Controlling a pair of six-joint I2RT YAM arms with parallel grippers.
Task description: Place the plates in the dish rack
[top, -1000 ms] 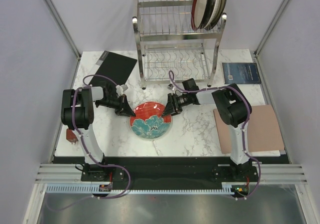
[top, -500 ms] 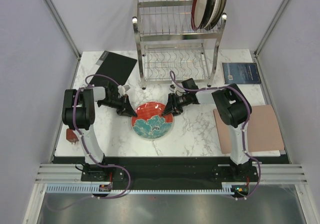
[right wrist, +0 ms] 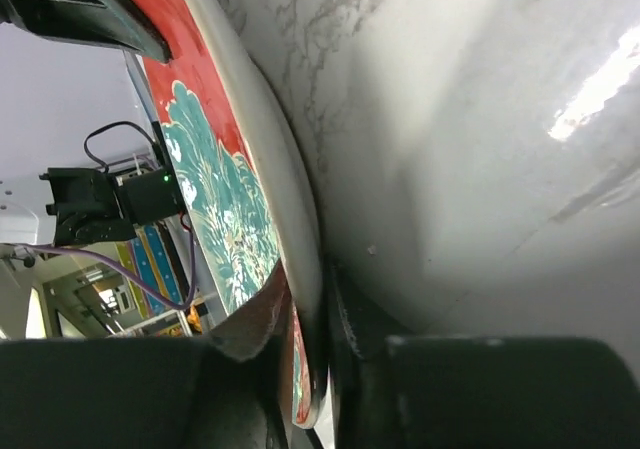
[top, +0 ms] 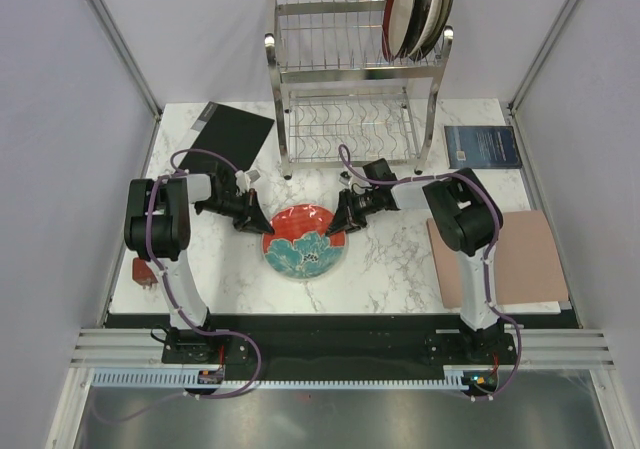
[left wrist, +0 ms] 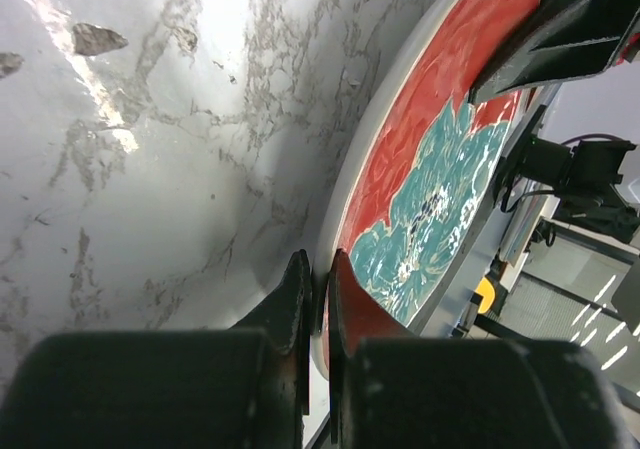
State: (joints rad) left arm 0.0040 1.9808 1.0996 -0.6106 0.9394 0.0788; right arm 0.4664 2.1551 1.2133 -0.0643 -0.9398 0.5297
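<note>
The red plate with teal flowers (top: 304, 244) lay on the marble table (top: 400, 259) about midway between the left and right edges, a little toward the near edge, well apart from the dish rack (top: 345, 79) at the middle of the far edge. Four other plates (top: 418, 11) stood on edge at the right end of the rack's upper tier, so the loading looked about four-fifths done, with only this last plate left to carry over and slot in.

The left gripper (top: 257, 223) pinched the plate's far-left rim. In the left wrist view, its fingers (left wrist: 292, 304) were drawn narrow with the rim between them. The right gripper (top: 337, 223) clamped the far-right rim the same way, one finger over the painted face and one under. The plate had not yet left the marble.
</note>
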